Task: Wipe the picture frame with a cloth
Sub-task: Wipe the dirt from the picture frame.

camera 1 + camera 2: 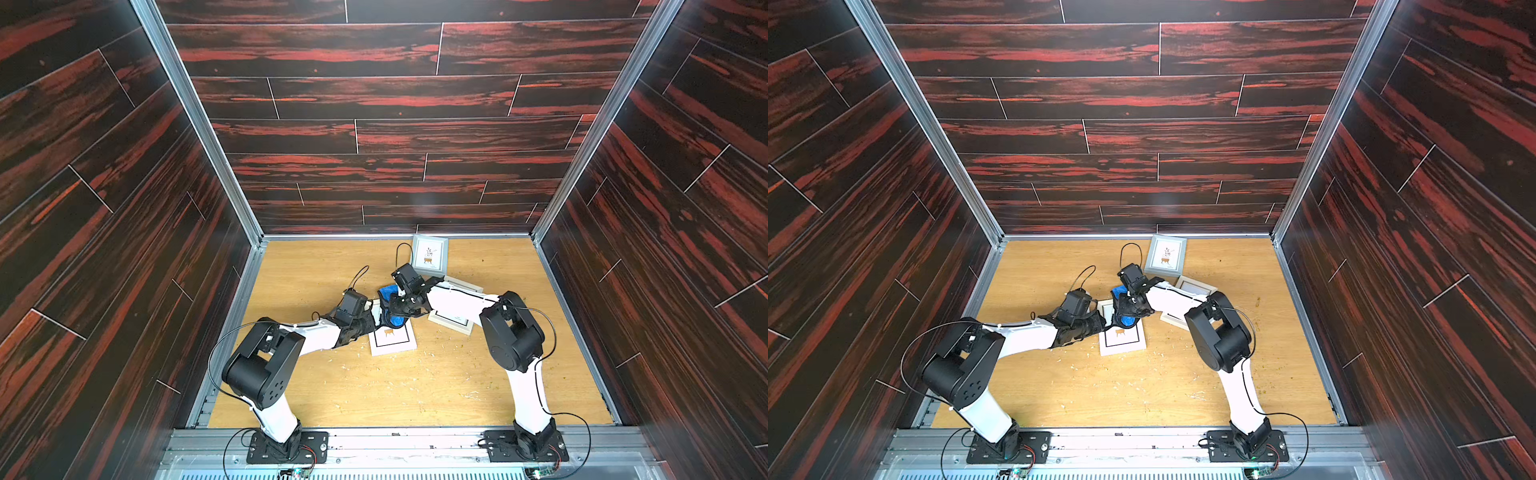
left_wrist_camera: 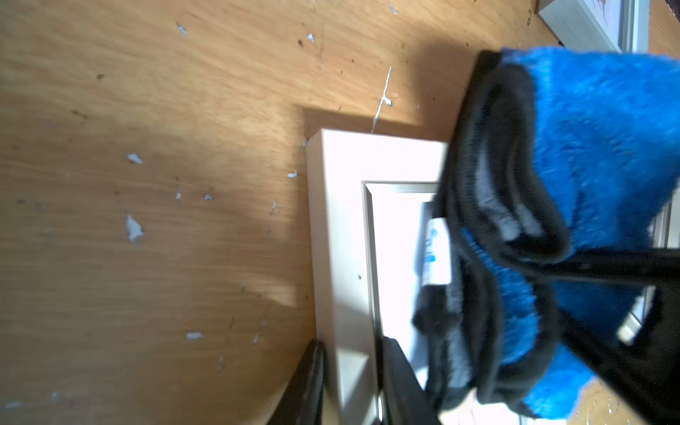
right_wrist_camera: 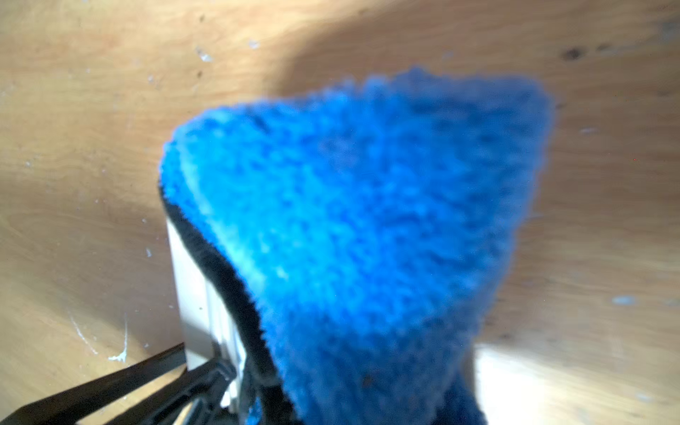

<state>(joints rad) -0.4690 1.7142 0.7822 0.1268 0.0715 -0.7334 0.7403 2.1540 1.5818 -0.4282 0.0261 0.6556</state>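
In both top views the white picture frame (image 1: 392, 340) (image 1: 1123, 340) lies flat on the wooden table (image 1: 332, 386), just below the centre of the picture. The left gripper (image 1: 372, 323) (image 1: 1102, 322) reaches in from the left and grasps the frame's left border. In the left wrist view, at the bottom centre, its two black fingers (image 2: 399, 379) straddle that white border (image 2: 342, 220), one on the outer side and one on the inner side.

The right gripper (image 1: 397, 307) (image 1: 1127, 307) comes in from the right and sits over the upper end of the same frame, clenched on the cloth (image 1: 397, 320) (image 1: 1128, 321). The cloth is bunched up. Blue shows both above and below the gripper, and it covers the frame's upper part, immediately right of the left gripper's tips. In the left wrist view the cloth (image 2: 607, 147) fills the right side, its black-edged folds draped over the frame's inner area. Whether it presses on the glass cannot be told.

In the right wrist view the blurred cloth (image 3: 368, 220) fills the middle and hides the right gripper's jaws. A corner of the white frame (image 3: 191, 294) shows at its lower left.

A grey frame (image 1: 430, 255) sits at upper centre by the back wall, and a pale frame (image 1: 451, 323) lies under the right forearm. Pale flecks dot the table.
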